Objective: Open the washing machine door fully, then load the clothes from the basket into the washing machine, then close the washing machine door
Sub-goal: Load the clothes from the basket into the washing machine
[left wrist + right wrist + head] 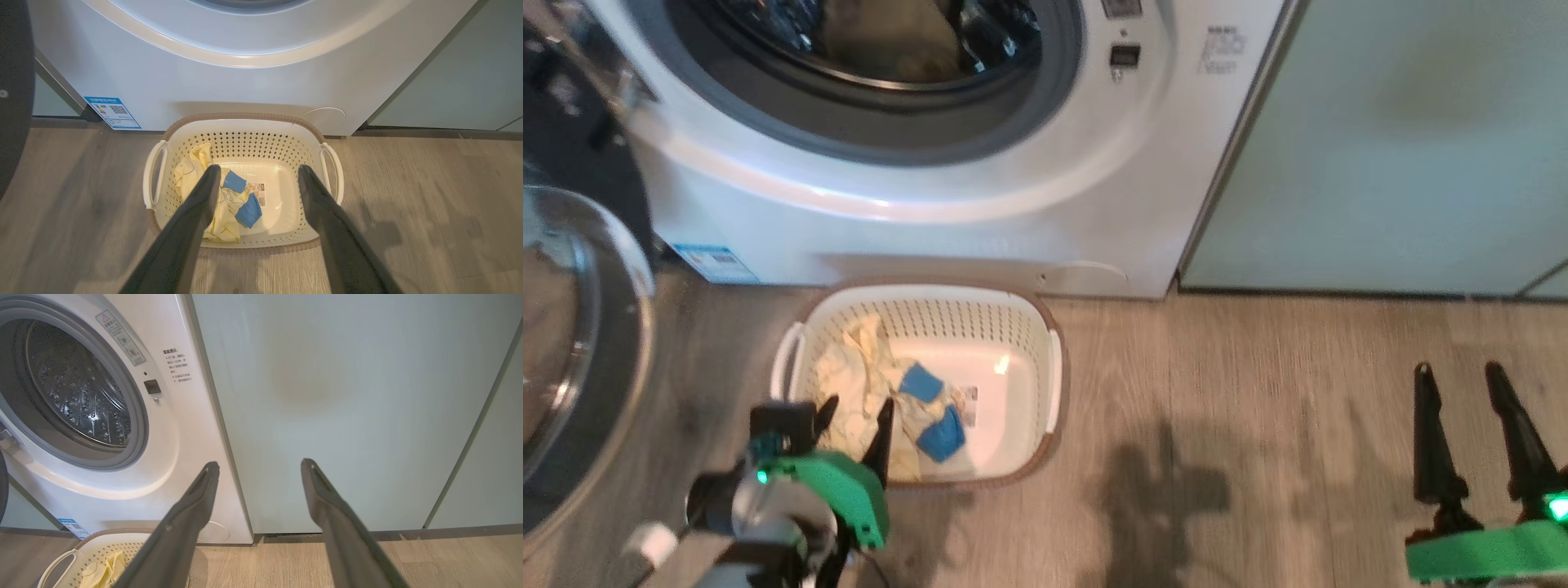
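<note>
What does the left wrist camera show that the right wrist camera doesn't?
Left wrist view: the open left gripper aimed into the basket, its blue cloth pieces and bottom label. Right wrist view: the open right gripper, the steel drum and grey gasket. Shared: the washing machine front, basket rim, pale yellow clothes, green cabinet, wood floor.

one washing machine point(980, 237) with one round door point(572, 351). one basket point(947, 317) had two white handles point(786, 359) and one label point(968, 402) on its bottom. in it lay two blue cloth pieces point(921, 382) and pale yellow garments point(849, 376), too bunched to count. the machine bore one blue sticker point(715, 263) and one round flap point(1086, 273). two cabinet doors point(347, 408) showed. there were two grippers, a left gripper point(858, 404) and a right gripper point(1458, 369), each with two dark fingers.
</note>
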You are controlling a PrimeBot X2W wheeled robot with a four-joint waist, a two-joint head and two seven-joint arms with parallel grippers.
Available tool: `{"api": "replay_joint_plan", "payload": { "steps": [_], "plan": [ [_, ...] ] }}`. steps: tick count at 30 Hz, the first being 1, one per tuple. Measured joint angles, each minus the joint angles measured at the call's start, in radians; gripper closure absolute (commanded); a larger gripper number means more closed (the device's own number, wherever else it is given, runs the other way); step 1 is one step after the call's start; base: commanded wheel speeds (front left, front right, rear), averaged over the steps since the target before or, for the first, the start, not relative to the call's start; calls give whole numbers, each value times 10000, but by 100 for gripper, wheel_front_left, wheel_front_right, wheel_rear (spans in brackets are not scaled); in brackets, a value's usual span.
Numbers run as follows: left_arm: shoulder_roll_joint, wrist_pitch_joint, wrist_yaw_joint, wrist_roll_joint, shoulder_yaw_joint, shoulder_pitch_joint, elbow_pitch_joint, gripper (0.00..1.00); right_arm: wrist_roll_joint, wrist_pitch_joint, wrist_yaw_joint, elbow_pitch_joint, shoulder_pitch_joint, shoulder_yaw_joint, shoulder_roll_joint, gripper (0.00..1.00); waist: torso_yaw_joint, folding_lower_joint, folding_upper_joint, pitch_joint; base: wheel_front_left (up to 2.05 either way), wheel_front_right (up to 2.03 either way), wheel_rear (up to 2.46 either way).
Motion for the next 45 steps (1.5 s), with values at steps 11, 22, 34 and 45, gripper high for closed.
{"api": "replay_joint_plan", "payload": {
  "steps": [11,22,34,45],
  "plan": [
    [-205,25,-685,-54,-117,-3370,3858,0,629,2,0,-123,-1413,255,0,0,-779,3,0,2432,0,0,0],
    [282,-167,-320,840,-497,-5278,5986,0,1151,0,0,-188,-2388,604,0,0,-1576,2,-1,4578,0,0,0],
    [1649,410,-232,1271,-663,-6797,7010,0,2368,0,0,-414,-3307,1432,-2,0,-2529,1,-1,6586,0,0,0],
    [2711,1406,-318,1310,-763,-7186,7104,0,3421,0,0,-435,-3825,2242,0,0,-3582,0,-1,7695,0,0,0]
  ]
}}
